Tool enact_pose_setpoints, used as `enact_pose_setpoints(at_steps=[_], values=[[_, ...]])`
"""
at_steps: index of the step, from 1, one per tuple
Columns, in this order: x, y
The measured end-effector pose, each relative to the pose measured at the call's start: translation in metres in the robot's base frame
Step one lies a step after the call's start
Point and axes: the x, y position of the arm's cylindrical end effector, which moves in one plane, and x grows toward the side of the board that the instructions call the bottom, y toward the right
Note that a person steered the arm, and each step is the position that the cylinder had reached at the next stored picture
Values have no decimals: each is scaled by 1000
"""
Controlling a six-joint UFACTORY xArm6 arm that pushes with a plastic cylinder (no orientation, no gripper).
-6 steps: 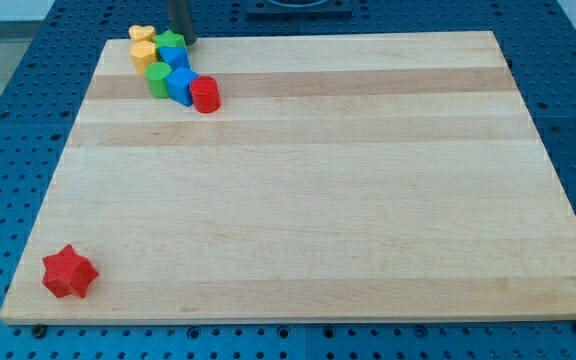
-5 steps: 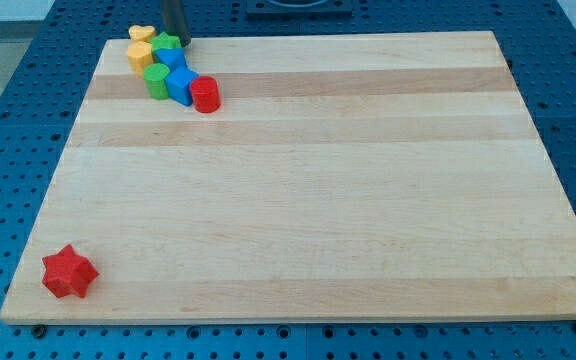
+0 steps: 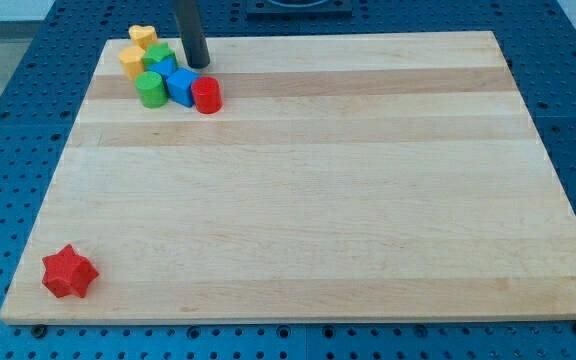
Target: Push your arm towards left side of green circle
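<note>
The green circle block [image 3: 150, 89] stands near the board's top left corner, at the lower left of a tight cluster. My tip [image 3: 199, 65] rests on the board just right of the cluster, up and to the right of the green circle, apart from it. A green star block [image 3: 156, 56] and two blue blocks [image 3: 181, 85] lie between my tip and the green circle. A red cylinder [image 3: 206, 95] stands below my tip.
Two yellow blocks [image 3: 134, 56], one a heart [image 3: 143, 37], sit at the cluster's upper left, close to the wooden board's top edge [image 3: 298, 36]. A red star [image 3: 69, 272] lies alone near the board's bottom left corner.
My tip has moved right and down along the cluster's right side. The cluster's blocks have shifted slightly down and to the left.
</note>
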Motion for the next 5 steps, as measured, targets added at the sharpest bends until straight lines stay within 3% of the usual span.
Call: enact_pose_setpoints(at_steps=[1,2,3,4,5], values=[[-30,0],[-20,21],[28,86],[127,105],[211,46]])
